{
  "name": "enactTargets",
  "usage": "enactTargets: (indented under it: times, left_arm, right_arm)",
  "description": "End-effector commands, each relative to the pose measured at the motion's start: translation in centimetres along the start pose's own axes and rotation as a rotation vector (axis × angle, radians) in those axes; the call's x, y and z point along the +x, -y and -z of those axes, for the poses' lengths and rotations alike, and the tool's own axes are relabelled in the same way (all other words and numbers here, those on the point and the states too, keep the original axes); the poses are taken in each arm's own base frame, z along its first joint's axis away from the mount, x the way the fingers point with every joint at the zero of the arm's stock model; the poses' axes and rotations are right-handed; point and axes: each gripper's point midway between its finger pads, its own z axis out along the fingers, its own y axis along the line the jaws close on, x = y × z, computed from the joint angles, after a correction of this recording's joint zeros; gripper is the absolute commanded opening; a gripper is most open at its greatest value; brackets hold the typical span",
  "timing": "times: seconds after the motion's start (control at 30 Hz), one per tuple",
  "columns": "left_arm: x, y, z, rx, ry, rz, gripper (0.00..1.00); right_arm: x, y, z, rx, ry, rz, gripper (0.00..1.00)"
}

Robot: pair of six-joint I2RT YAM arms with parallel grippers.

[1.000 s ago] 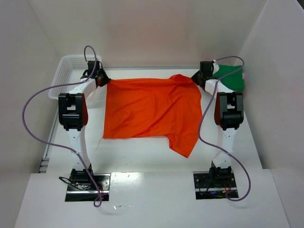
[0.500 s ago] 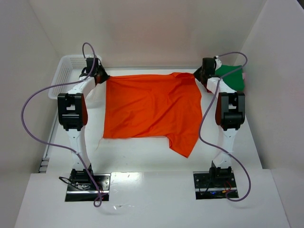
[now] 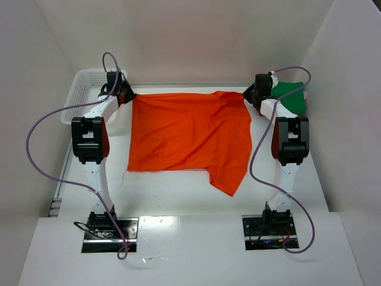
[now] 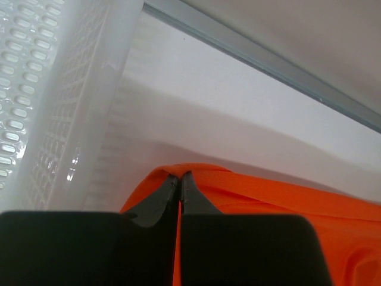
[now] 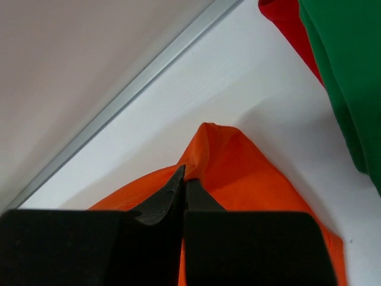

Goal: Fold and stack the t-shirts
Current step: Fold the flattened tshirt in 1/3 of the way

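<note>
The bright orange t-shirt (image 3: 187, 134) lies spread across the middle of the table, one sleeve hanging toward the near edge. My left gripper (image 3: 128, 97) is shut on its far left corner (image 4: 202, 179). My right gripper (image 3: 249, 95) is shut on its far right corner (image 5: 226, 161). A folded green t-shirt (image 3: 290, 96) sits at the far right on a red one (image 5: 286, 24), just beyond the right gripper. The pale pink shirt barely shows at the stack's right edge.
A white plastic mesh basket (image 3: 83, 89) stands at the far left, close beside the left gripper; it also shows in the left wrist view (image 4: 53, 101). The back wall and side walls enclose the table. Purple cables loop off both arms.
Both grippers have moved slightly toward the back and apart, pulling the orange shirt's far edge straighter and flatter.
</note>
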Motion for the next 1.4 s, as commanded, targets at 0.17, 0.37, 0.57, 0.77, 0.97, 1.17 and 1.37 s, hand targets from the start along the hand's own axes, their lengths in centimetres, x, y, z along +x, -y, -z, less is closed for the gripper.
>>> enactTargets:
  times: [0.17, 0.37, 0.57, 0.77, 0.97, 1.17, 1.37]
  left_arm:
    - [0.2, -2.7, 1.9, -0.018, 0.005, -0.033, 0.00]
    - [0.4, -2.3, 3.8, -0.004, 0.008, -0.034, 0.00]
    - [1.2, -2.8, 5.3, -0.021, -0.001, -0.033, 0.00]
    - [2.3, -2.6, 6.5, 0.003, -0.029, -0.031, 0.00]
    - [4.1, -3.5, 7.4, -0.014, -0.061, -0.027, 0.00]
    - [5.8, -4.5, 7.8, -0.042, -0.093, -0.014, 0.00]
    - [6.4, -4.7, 7.8, -0.061, -0.104, -0.018, 0.00]
  right_arm:
    - [-4.1, 0.1, 5.6, -0.032, 0.126, -0.047, 0.00]
    - [-2.7, 1.8, 7.7, -0.001, 0.118, -0.064, 0.00]
    - [-0.7, 3.9, 8.9, 0.040, 0.089, -0.079, 0.00]
    - [0.3, 5.3, 10.1, 0.080, 0.076, -0.076, 0.00]
    - [1.9, 8.0, 10.7, 0.139, 0.039, -0.079, 0.00]
    - [4.3, 9.8, 11.5, 0.180, -0.016, -0.093, 0.00]
    - [5.9, 10.2, 11.9, 0.167, -0.066, -0.104, 0.00]
